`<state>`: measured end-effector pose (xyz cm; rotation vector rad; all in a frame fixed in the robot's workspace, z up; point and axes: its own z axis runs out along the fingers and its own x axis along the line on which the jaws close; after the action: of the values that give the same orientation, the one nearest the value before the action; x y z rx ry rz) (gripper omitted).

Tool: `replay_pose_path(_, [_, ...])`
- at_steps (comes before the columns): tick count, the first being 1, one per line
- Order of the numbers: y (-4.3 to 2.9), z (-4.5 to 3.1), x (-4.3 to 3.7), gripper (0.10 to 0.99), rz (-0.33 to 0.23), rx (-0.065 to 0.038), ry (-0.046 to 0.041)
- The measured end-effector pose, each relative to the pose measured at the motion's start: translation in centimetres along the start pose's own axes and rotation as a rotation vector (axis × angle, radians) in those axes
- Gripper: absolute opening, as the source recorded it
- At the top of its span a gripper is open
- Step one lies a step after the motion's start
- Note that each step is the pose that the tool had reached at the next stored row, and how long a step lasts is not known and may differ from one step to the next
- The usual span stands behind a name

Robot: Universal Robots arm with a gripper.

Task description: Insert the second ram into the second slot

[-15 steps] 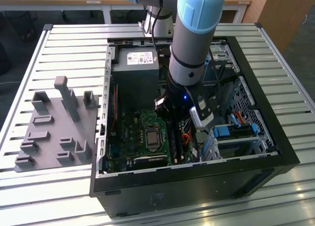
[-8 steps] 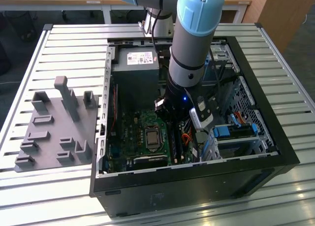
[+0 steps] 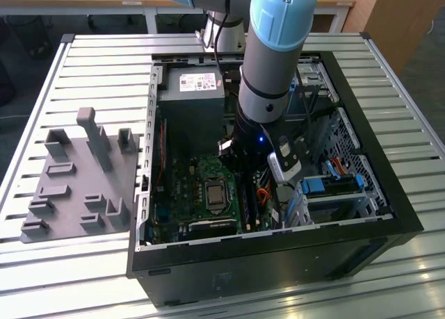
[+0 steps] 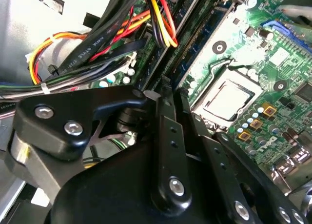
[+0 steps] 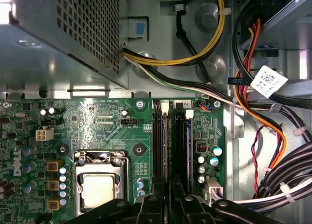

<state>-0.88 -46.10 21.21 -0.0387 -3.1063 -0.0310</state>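
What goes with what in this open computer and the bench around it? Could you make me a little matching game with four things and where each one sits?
Things:
1. gripper
2. processor socket
3. grey fixture plate
4. power supply box

Places:
A. on the slatted table, outside the case, at the exterior view's left
B. at the far end of the case, beyond the motherboard in the exterior view
C. over the memory slots
D. on the green motherboard, beside the memory slots

Pairs: 1-C, 2-D, 3-A, 4-B
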Motion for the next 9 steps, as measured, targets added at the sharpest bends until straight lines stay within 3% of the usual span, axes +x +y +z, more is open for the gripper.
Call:
replay_pose_path(1, [0.0, -0.05, 0.0, 0.212, 0.0, 0.0, 0.0])
replay_pose_path(9, [0.03, -1.64, 0.06, 0.212, 0.0, 0.0, 0.0001])
